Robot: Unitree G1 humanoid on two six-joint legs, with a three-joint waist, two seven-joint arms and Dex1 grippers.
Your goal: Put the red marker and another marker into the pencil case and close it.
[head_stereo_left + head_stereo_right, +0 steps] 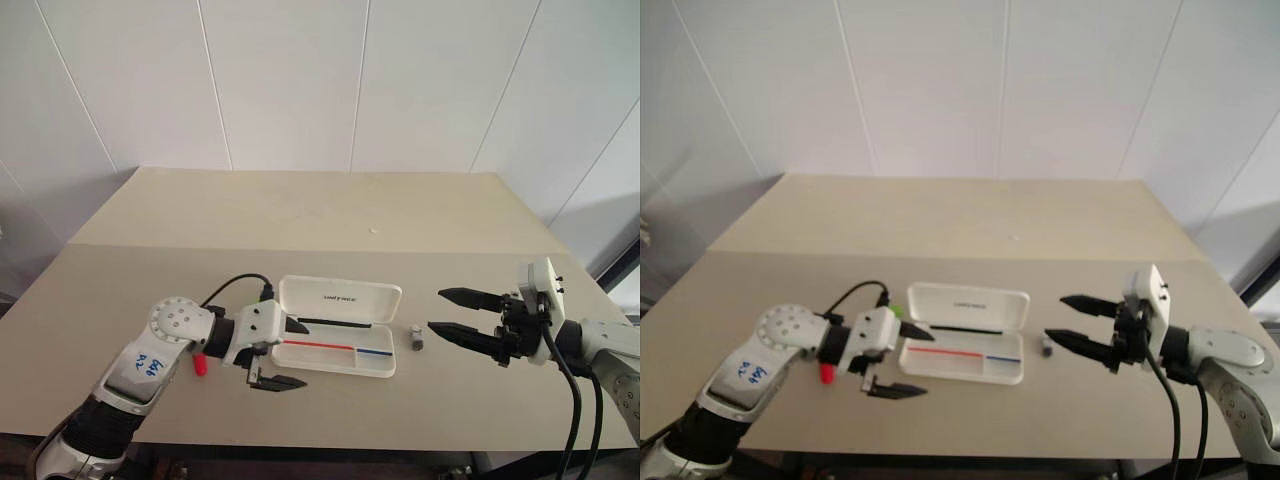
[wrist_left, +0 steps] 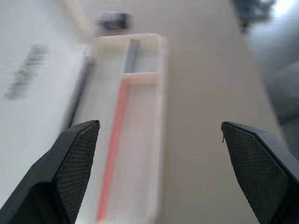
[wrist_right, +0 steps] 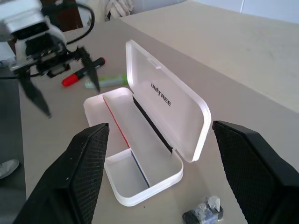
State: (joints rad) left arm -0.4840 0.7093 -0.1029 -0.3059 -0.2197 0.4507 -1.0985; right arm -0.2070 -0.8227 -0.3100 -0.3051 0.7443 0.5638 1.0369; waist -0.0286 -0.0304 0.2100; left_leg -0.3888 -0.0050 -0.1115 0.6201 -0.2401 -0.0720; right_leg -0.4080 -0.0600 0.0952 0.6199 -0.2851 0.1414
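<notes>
I see the pencil case point(image 1: 335, 326) lying open near the front middle of the beige desk point(image 1: 300, 215), its hinged lid point(image 3: 168, 100) tilted up and back with small dark lettering on the inner face. The tray is white with rounded corners; a red line and a blue line run along its floor, a black line runs along the hinge side, and a divider sections off a small compartment at one end. I see no marker inside the tray. A small grey-black block point(image 1: 417, 338) sits on the desk just beside the right end of the case, between it and the right gripper point(image 1: 455, 313). The red marker point(image 3: 83, 73), black barrel with red cap, lies on the desk just off the left end of the case, and the light-green highlighter point(image 3: 106, 81) lies beside it, closer to the case; in the head views the left arm covers most of both, leaving the red cap point(image 1: 200, 365) and a bit of green exposed. The left gripper point(image 1: 283, 354) hangs above the left end of the case with its jaws spread wide, holding nothing. The right gripper's jaws are likewise wide open and empty, pointing toward the case, well clear of it.
</notes>
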